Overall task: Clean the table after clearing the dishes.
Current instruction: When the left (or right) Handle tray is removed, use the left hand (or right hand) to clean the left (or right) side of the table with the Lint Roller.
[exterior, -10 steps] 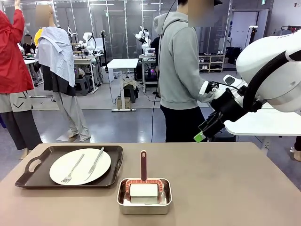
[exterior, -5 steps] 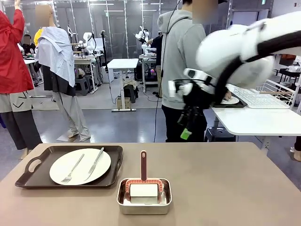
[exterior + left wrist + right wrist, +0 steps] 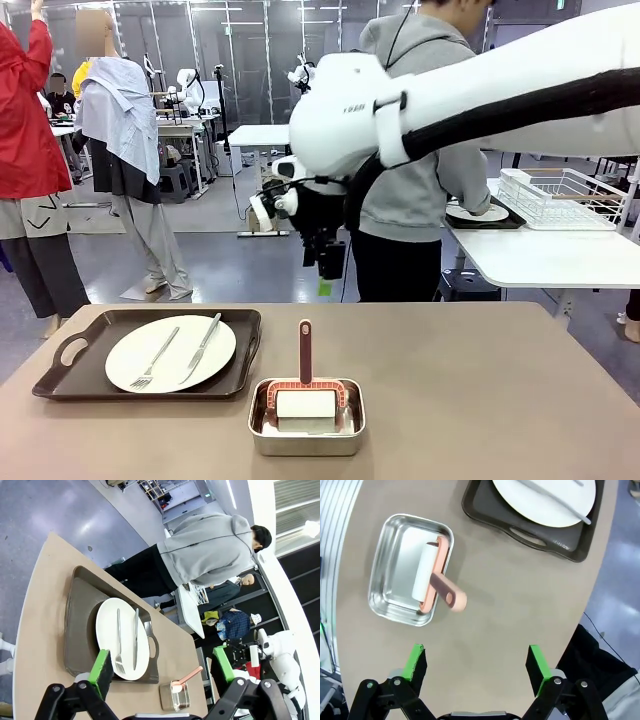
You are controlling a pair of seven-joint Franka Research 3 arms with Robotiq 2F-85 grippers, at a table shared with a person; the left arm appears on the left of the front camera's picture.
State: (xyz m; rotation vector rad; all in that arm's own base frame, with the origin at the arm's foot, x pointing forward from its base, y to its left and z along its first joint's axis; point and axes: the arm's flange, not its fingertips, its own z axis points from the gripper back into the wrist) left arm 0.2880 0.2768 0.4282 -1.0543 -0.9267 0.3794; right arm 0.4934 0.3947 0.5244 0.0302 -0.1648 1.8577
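Note:
On the left of the brown table [image 3: 480, 380] a dark tray [image 3: 245, 340] holds a white plate [image 3: 215, 362] with a fork [image 3: 155, 360] and a knife [image 3: 203, 345]. My right gripper [image 3: 325, 285] hangs open above the table's far edge, right of the tray and clear of it. In its wrist view the right gripper [image 3: 476, 662] is open over bare table [image 3: 520, 605], with the tray [image 3: 540, 535] and plate [image 3: 540, 505] at the top. My left gripper [image 3: 162, 667] is open and off to the side, pointing across at the tray [image 3: 75, 630] and plate [image 3: 107, 630]. A second plate [image 3: 478, 213] lies on the white side table under the person's hand.
A steel pan [image 3: 306, 435] with a red-handled white roller [image 3: 305, 350] sits at the front centre, also seen as the pan [image 3: 390, 555] from the right wrist. A person in a grey hoodie [image 3: 430, 190] stands beyond the far edge. A wire dish rack [image 3: 555, 195] is on the white table.
My right arm has swung from the far right across to the left, past the person, to above the table's far edge. The person has turned toward the white table.

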